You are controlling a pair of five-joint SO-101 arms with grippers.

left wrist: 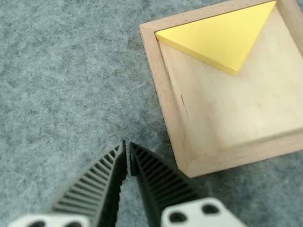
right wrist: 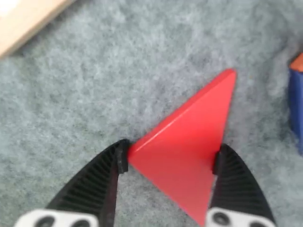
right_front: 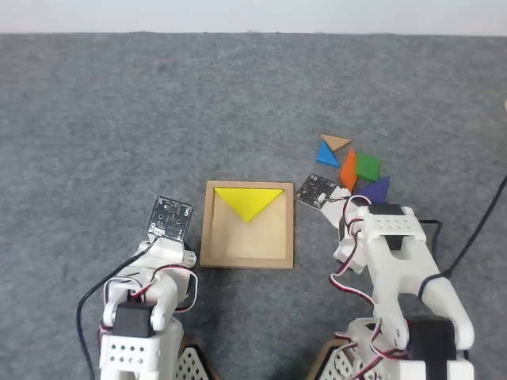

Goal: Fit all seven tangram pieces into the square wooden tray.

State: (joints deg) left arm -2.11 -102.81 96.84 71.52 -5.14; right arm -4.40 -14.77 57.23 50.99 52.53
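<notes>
A yellow wooden triangle (right_front: 249, 199) lies against the far wall of the square wooden tray (right_front: 208, 229). The red triangle piece (right wrist: 189, 161) is cut off at the frame edge, and I cannot tell whether it's lifted. My right gripper (right wrist: 171, 153) has its jaws part open around it. The left gripper (left wrist: 128, 146), jaws closed on nothing, sits just beside the tray over the grey felt worktop (right_front: 119, 111).

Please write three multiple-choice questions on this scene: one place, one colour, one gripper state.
1. Where is the yellow triangle? A in the tray; B left of it; C right of it.
2. The piece between the right gripper's jaws is: A green; B red; C purple.
3. The left gripper is: A open; B shut on a piece; C shut, empty.
1A: it lies inside the rim. 2B: it shows red in the wrist view. 3C: its jaws meet with nothing between.
</notes>
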